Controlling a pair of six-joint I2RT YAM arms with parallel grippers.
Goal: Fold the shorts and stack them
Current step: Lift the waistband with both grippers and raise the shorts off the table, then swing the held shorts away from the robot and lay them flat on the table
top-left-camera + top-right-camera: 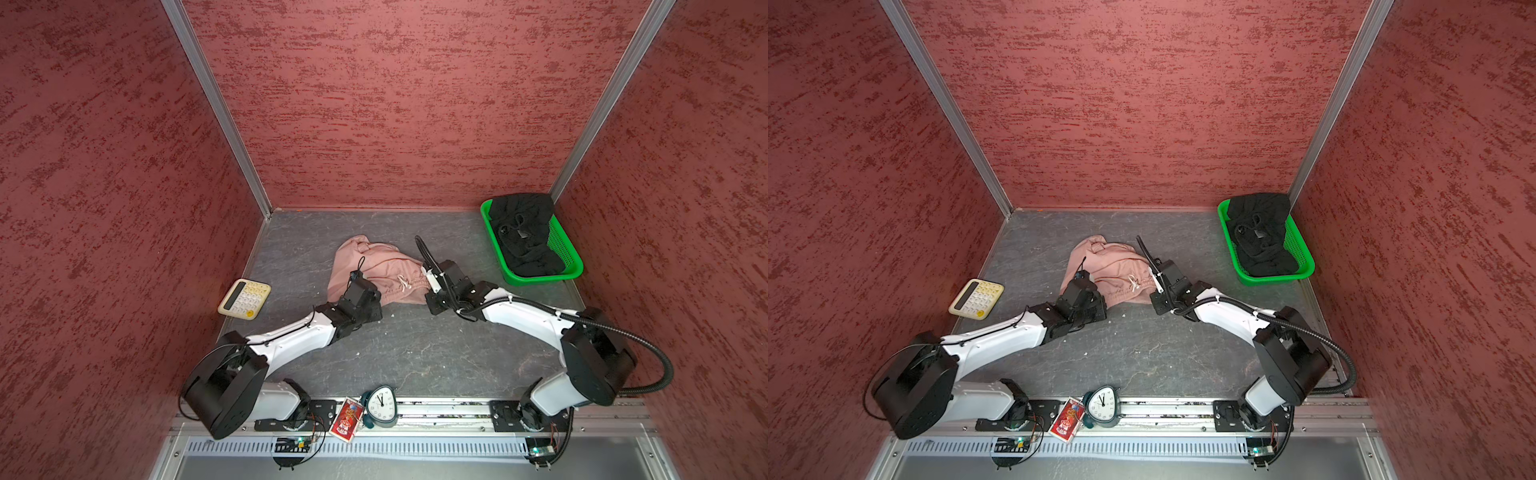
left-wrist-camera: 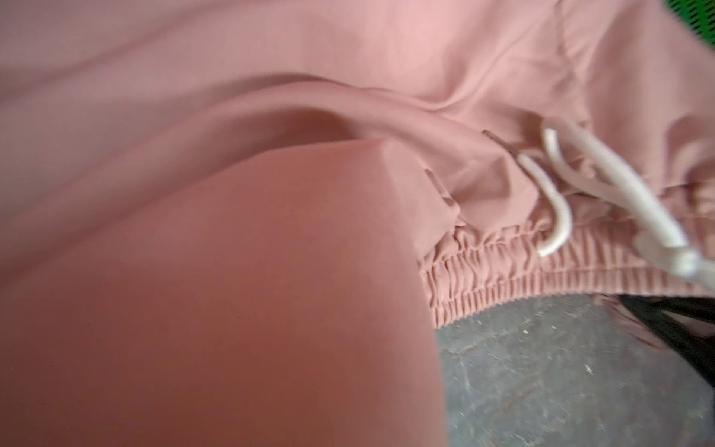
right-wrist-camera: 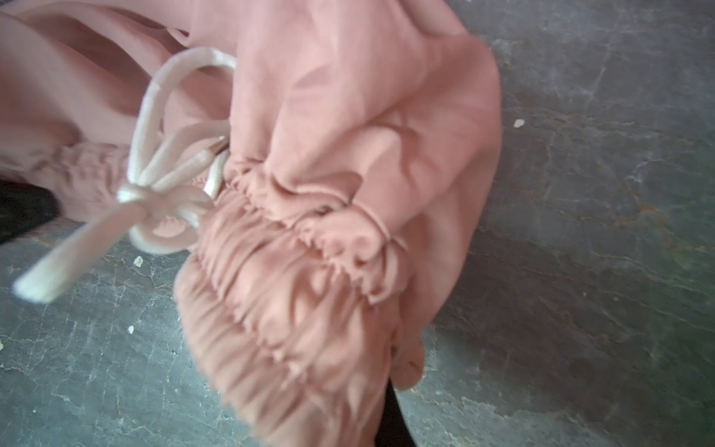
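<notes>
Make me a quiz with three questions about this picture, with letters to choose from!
1. Where are the black shorts?
A on a chair; B in the green basket; C on a shelf.
2. How many pairs of shorts are there?
A one; B five; C two.
3. How do the pink shorts lie?
A crumpled; B neatly folded; C hanging on a hook.

Answers:
1. B, they fill the basket in both top views.
2. C, one black pair and one pink pair show.
3. A, the cloth is bunched in a heap.

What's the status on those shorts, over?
Both jaws shut on pink shorts. Black shorts crumpled in green basket. Nothing in the way.
</notes>
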